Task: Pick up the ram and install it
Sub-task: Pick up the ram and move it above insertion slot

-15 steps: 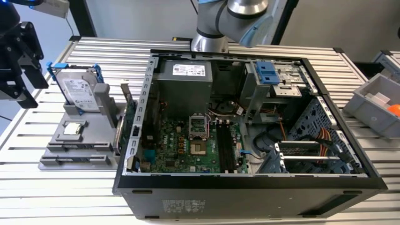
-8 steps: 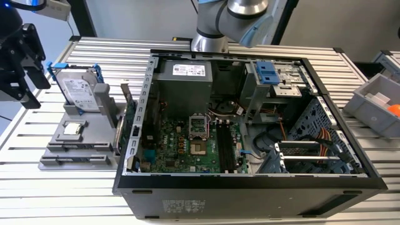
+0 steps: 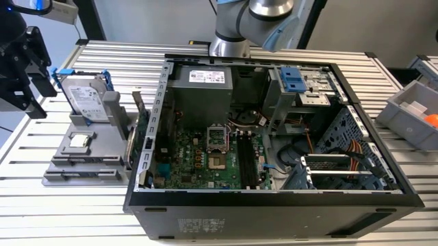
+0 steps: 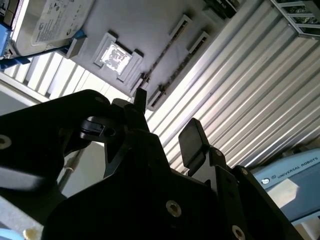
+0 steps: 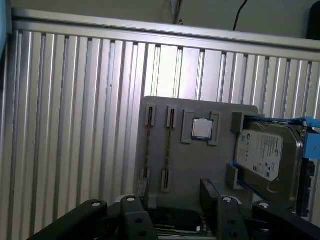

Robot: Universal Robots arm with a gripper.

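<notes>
Ram [image 4: 161, 54] stands on edge in slot of gray tray [image 5: 220, 112], beside processor chip [image 5: 202, 129]. Hard drive [image 5: 262, 155], white printed label, at tray end. My gripper [image 5: 175, 192] hangs near tray, jaws spread, empty. Open computer case [image 3: 274, 215] toward exterior view's right.

We saw an open computer case [image 3: 274, 215] on a slatted table [image 3: 41, 205]. Beside it stood a hard drive [image 3: 87, 102].

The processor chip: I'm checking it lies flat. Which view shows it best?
The first wrist view: it looks down squarely on the processor chip, flat in its pocket on the grey holder. The second wrist view catches it at a slant under glare; the exterior view sees it obliquely, near the hard drive.
</notes>
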